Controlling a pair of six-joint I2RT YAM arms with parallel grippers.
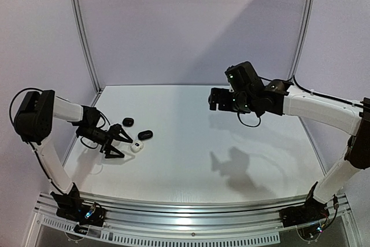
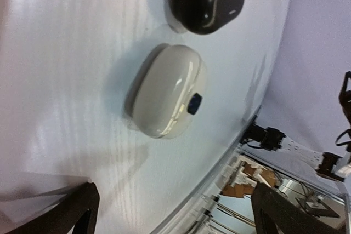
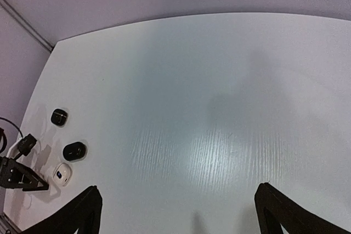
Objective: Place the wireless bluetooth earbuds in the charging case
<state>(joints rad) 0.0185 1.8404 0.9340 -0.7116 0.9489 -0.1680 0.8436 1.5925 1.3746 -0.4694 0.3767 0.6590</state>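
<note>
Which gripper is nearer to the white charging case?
Left. The left gripper sits just beside the white charging case, jaws open toward it; the right gripper hangs raised far across the table.

- White case (image 2: 164, 91): smooth, glossy plastic.
- Black case (image 2: 205, 1): smooth plastic with a softer sheen.
- Table (image 1: 231, 120): white, faint wood-like grain, semi-matt.
- Near rail (image 1: 191, 207): ribbed bare metal.

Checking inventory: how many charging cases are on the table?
3: white case by the left tool; near black case just behind it; far black case beyond. None looks hidden.
</note>
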